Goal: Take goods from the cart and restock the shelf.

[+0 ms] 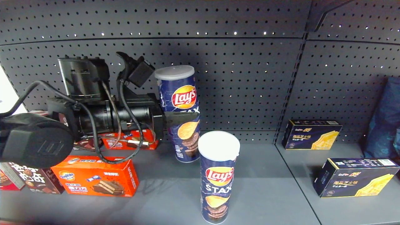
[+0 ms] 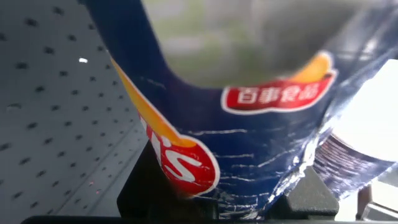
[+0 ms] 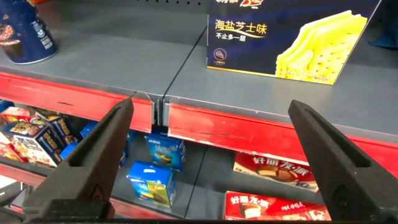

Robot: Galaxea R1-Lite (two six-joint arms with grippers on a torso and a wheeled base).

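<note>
The left end effector (image 1: pixel 180 119) is clamped on a dark blue cylindrical chips can (image 1: pixel 176 84), which is held above the grey metal shelf (image 1: pixel 265 181), slightly tilted and not yet released. An identical can (image 1: pixel 217 181) stands upright in front of it. The right end effector (image 3: pixel 214 158) hangs with its fingers wide apart, holding nothing.

Black left arm (image 1: pixel 93 115) with looping black cables (image 1: pixel 107 162).
</note>
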